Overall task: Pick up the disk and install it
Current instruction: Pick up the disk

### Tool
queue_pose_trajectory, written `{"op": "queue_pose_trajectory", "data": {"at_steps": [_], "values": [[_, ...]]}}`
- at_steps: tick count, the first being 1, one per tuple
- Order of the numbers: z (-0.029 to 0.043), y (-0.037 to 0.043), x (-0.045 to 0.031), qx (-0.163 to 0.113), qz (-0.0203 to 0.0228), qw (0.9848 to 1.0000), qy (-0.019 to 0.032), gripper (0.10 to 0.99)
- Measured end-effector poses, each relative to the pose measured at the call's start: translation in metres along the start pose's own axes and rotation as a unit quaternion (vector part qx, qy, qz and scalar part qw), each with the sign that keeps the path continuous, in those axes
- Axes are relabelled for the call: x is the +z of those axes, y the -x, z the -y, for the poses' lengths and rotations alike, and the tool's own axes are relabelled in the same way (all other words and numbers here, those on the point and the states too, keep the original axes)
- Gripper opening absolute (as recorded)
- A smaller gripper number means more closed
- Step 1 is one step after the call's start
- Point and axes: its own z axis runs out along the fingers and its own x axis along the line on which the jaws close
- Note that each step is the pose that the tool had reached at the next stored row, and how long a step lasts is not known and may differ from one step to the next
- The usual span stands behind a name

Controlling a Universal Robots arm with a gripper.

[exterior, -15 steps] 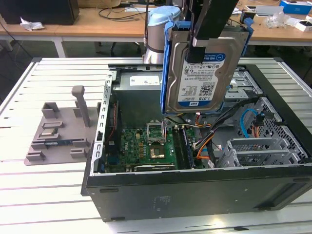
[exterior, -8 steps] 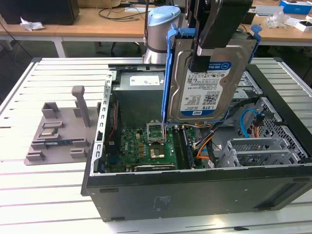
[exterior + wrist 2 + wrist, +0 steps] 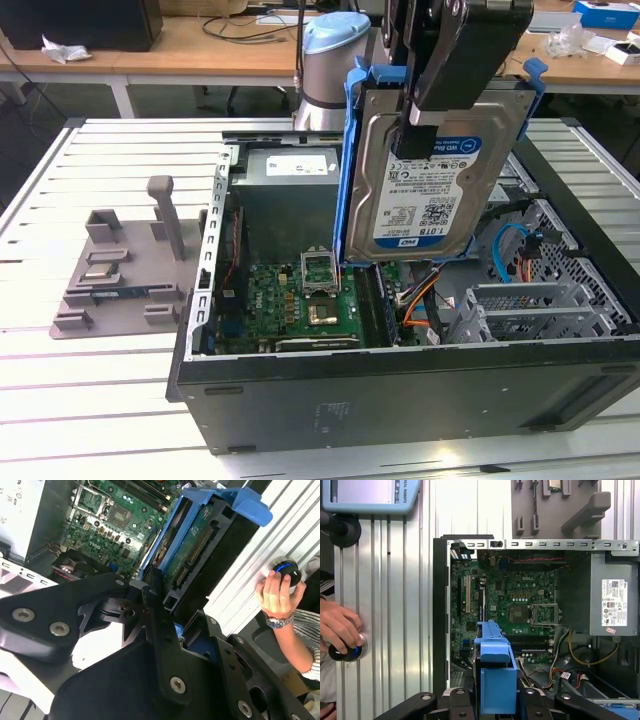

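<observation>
From my station I see the black gripper [image 3: 415,125] clamped on the disk [image 3: 445,190], a flat silver hard drive with a white-and-blue label framed by blue plastic carrier rails. One finger lies across the labelled face near the upper edge, and I take the other to be pressing the back. In the exterior view the disk hangs upright in the air, at about 1 o'clock from the green motherboard [image 3: 290,300] in the open black computer case [image 3: 400,390]. It touches nothing below it. The grey metal drive bay [image 3: 530,310] sits at about 5 o'clock from the disk.

I judge it dense and rigid, heavy for its size. Its smooth metal faces could slip between the pads. Held this high on its body, it may pivot if I jerk the arm. The second wrist view shows its circuit-board side and connector [image 3: 192,550] exposed, so I treat it as sensitive to knocks. The blue rails look springy. The flat metal body is the sound place to grip, not the rails or their tabs.

In the first wrist view a person's hand [image 3: 340,630] rests on a round black knob [image 3: 345,652] on the silver slatted table [image 3: 395,605].
</observation>
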Motion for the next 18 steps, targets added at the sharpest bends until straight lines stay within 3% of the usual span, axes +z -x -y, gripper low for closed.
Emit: {"op": "queue_pose_trajectory", "data": {"at_steps": [2,3,4,14,18], "values": [[0.0001,-0.0001,0.0000,0.000,0.0060,1.0000,0.0000,0.365],[0.0001,-0.0003,0.0000,0.001,0.0181,0.9998,0.0000,0.365],[0.0000,-0.0006,0.0000,0.001,0.0249,0.9997,0.0000,0.365],[0.0000,-0.0016,0.0001,0.001,0.0250,0.9997,0.0000,0.365],[0.0000,-0.0089,0.0003,0.001,0.0242,0.9997,0.0000,0.365]]}}
